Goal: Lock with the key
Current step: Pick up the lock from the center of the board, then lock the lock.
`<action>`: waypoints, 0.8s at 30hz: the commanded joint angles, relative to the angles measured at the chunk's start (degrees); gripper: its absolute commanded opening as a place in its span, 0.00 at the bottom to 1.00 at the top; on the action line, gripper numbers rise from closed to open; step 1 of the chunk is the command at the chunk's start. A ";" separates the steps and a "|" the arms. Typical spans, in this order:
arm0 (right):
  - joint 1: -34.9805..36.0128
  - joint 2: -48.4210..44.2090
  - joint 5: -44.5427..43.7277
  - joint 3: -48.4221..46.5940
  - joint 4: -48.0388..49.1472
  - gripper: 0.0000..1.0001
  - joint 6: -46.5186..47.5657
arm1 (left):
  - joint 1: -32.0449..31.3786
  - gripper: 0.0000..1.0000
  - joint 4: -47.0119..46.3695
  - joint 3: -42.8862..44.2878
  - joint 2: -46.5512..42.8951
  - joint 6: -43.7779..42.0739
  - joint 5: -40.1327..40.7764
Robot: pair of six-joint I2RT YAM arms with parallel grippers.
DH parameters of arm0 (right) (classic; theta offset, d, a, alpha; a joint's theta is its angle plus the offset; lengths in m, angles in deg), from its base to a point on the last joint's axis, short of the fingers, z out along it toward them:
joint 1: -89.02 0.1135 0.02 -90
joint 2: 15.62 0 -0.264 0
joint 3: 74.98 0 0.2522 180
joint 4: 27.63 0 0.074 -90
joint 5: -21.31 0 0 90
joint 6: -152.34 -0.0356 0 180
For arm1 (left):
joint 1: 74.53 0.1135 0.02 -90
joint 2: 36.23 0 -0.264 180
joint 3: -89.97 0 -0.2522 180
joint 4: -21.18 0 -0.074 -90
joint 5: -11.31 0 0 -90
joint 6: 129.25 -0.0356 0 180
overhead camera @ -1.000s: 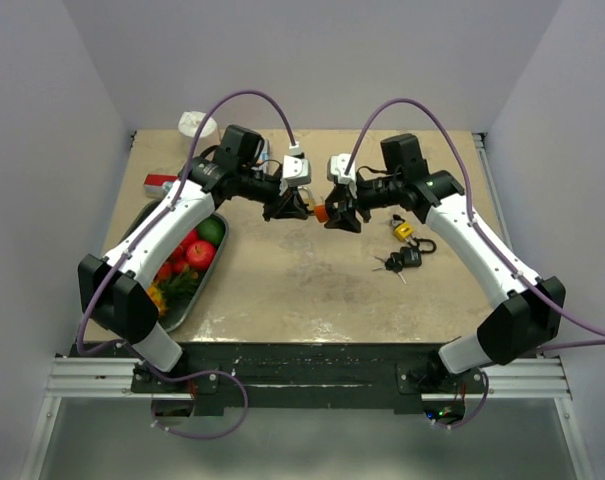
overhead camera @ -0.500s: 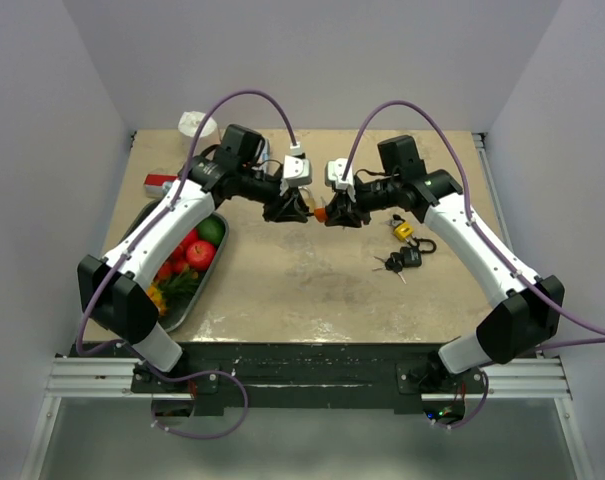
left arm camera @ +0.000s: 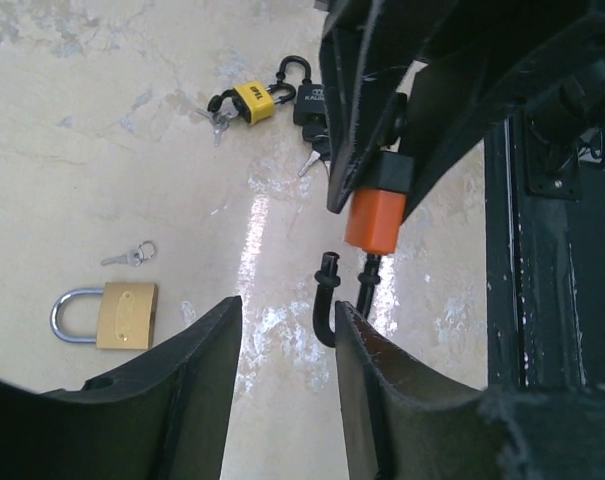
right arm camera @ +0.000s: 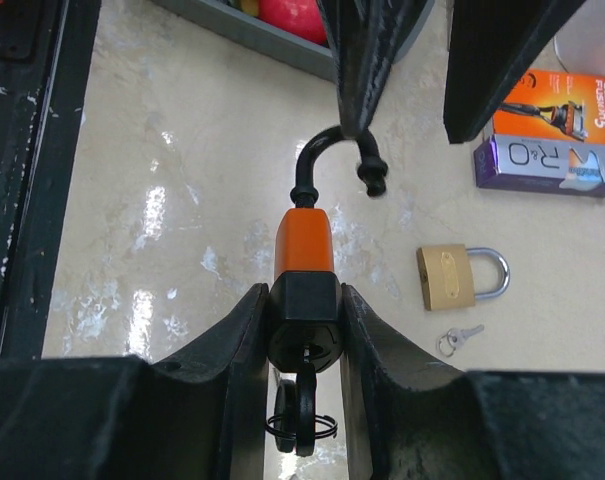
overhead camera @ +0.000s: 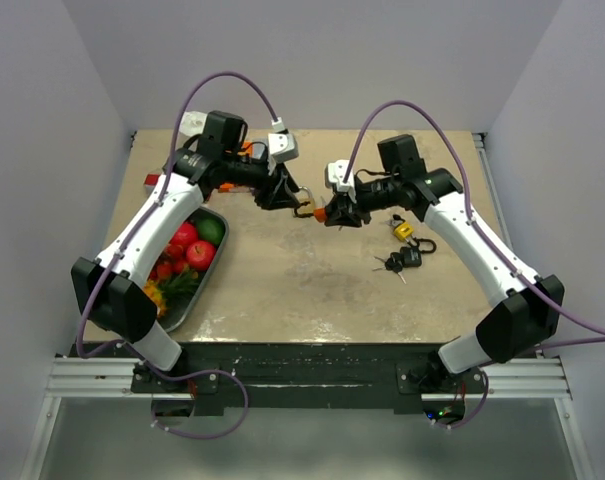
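My right gripper (right arm camera: 304,295) is shut on the black base of an orange padlock (right arm camera: 304,240), held in the air over the table's middle (overhead camera: 320,212). A black key (right arm camera: 304,400) with a wire ring sticks out of the keyhole. The black shackle (right arm camera: 332,160) stands open, its free end out of the body. My left gripper (left arm camera: 287,305) is open, and the shackle (left arm camera: 327,300) lies just past the tip of one finger (left arm camera: 382,380), outside the gap. Nothing is between those fingers.
A brass padlock (left arm camera: 107,313) and its small key (left arm camera: 130,257) lie on the table below. A yellow padlock (overhead camera: 403,230) and a black one (overhead camera: 407,258) lie to the right. A fruit tray (overhead camera: 178,315) sits left, with a razor box (overhead camera: 157,182) behind it.
My left gripper has opened, let go of the shackle and drawn back to the left. My right gripper has closed on the padlock's base and holds it in place.
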 commanded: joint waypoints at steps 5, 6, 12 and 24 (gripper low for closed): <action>0.26 -2.34 6.03 -2.96 4.70 0.00 -2.10 | 0.19 0.41 -10.50 -4.76 1.18 14.91 3.02; 0.17 -2.79 5.77 -1.91 7.32 0.00 -3.08 | 0.02 0.40 -8.31 -4.76 1.01 13.76 3.64; -0.97 -3.76 6.20 0.55 12.61 0.00 -10.28 | 10.37 0.42 -6.20 -6.88 -4.35 9.02 -7.59; -1.85 -5.77 9.02 3.98 25.79 0.00 -24.44 | 0.91 0.41 -10.56 -17.94 -16.13 -3.92 -1.02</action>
